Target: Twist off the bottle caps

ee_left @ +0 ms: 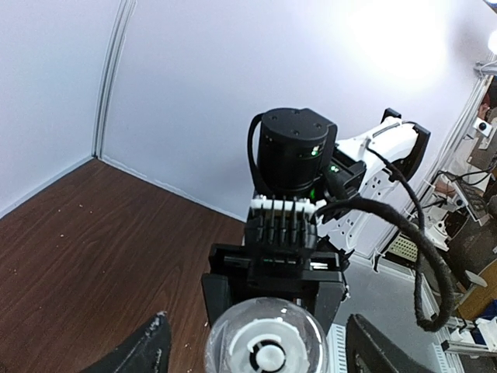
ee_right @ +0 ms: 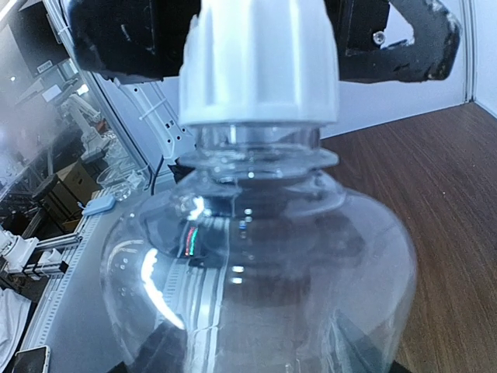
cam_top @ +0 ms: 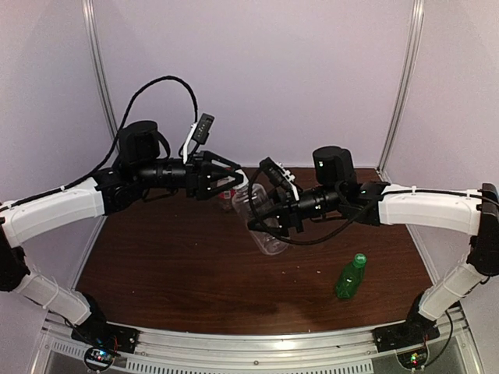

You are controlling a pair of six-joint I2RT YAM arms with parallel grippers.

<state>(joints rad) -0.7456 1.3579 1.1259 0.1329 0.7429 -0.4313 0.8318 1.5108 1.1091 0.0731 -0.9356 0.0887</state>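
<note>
Brown wooden table (cam_top: 171, 265) — pale walls (cam_top: 296, 70) on three sides.

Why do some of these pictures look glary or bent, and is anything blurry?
Left wrist view: glare whitens the wall at upper right, and its corner seam bows, as through a wide lens. Right wrist view: the clear bottle fills the frame, streaked with reflections; the room behind looks soft. Top view: even, purplish light, sharp throughout.
</note>
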